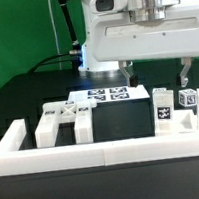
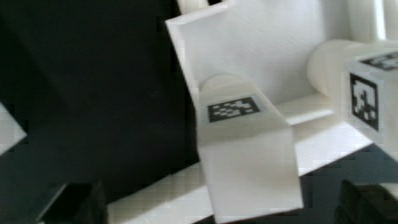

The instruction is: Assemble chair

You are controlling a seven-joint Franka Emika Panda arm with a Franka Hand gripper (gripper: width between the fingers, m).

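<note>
The chair's white parts lie loose along the border wall. A cross-shaped part (image 1: 65, 116) is at the exterior view's left, bare black table in the middle, and small tagged blocks (image 1: 165, 110) (image 1: 188, 101) at the right. My gripper (image 1: 158, 78) hangs open just above the right-hand blocks, touching nothing. In the wrist view a long white bar (image 2: 237, 120) with a tag lies between my spread fingers (image 2: 80, 205), and the gripper (image 2: 222, 206) is open over it. A second tagged part (image 2: 365, 88) sits beside the bar.
The marker board (image 1: 107, 94) lies flat on the table. The long white border wall (image 1: 104, 149) runs along the front with a raised end (image 1: 16, 135) at the exterior view's left. A green curtain and cables are behind the arm.
</note>
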